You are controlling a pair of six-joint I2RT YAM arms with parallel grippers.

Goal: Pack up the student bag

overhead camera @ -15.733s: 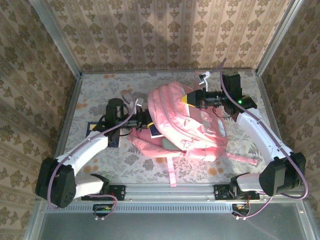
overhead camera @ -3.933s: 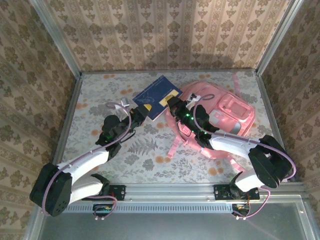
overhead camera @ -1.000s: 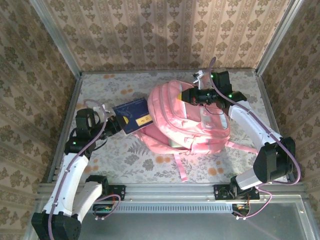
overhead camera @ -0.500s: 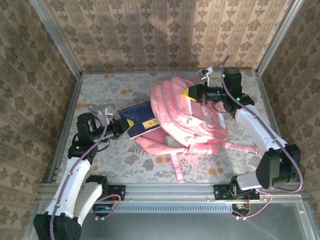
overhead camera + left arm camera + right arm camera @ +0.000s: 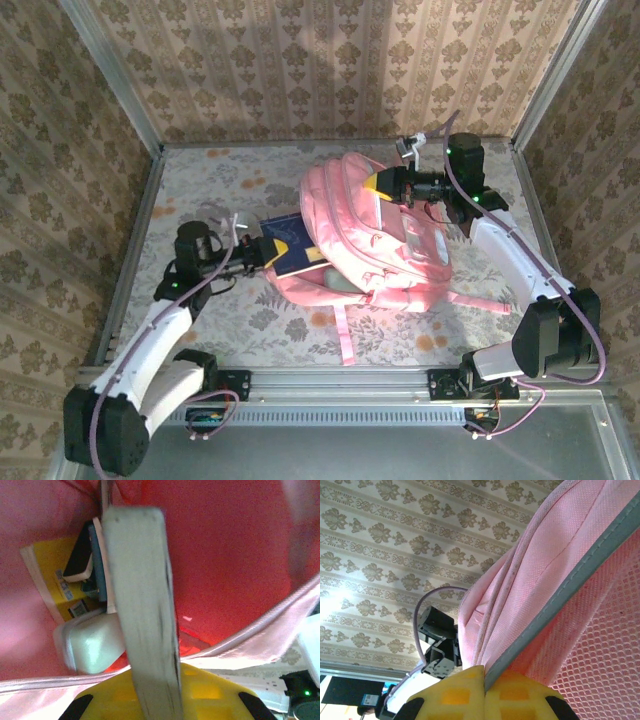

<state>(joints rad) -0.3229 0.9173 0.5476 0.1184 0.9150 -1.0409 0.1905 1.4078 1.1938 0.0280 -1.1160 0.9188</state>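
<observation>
One student bag (image 5: 385, 250), pink, lies on its side right of centre on the table (image 5: 200, 180), mouth facing left. Two straps (image 5: 342, 335) trail, one toward the near edge, one to the right. Two grippers, both occupied. Left gripper (image 5: 262, 252): jaws narrow, clamped on one dark blue book (image 5: 293, 250), whose far end sits inside the bag's mouth. Right gripper (image 5: 380, 182): pinched tight on the bag's grey-trimmed rim at the far side, holding it up. Left wrist view, inside the bag: one yellow book (image 5: 47, 572) flat against the lining, one pale rounded case (image 5: 90, 645) touching it, one dark item beside them, kind unclear.
</observation>
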